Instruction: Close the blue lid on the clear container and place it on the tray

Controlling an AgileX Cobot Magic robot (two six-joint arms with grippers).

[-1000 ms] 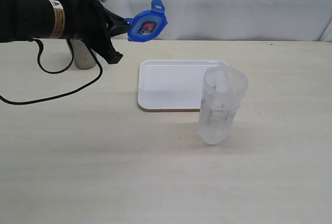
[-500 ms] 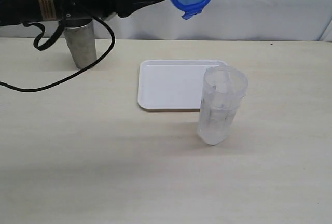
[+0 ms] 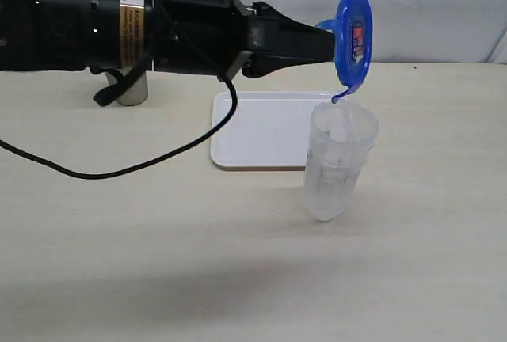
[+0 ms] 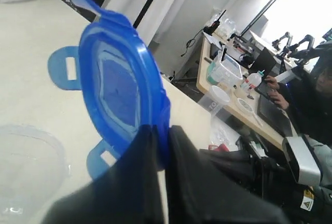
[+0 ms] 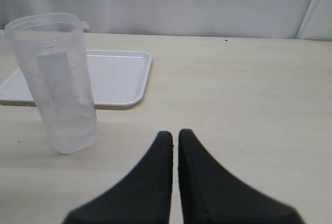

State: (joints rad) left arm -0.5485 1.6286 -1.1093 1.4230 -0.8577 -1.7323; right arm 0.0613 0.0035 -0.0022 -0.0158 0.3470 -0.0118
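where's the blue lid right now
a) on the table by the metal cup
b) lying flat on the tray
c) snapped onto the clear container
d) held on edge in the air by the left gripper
D: the left gripper pinches the blue lid by its rim, standing on edge in the air, with its lower flap near the open mouth of the clear container.

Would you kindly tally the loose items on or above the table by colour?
Blue: 1, the blue lid
Clear: 1, the clear container
White: 1, the tray
Grey metal: 1, the steel cup
Total: 4
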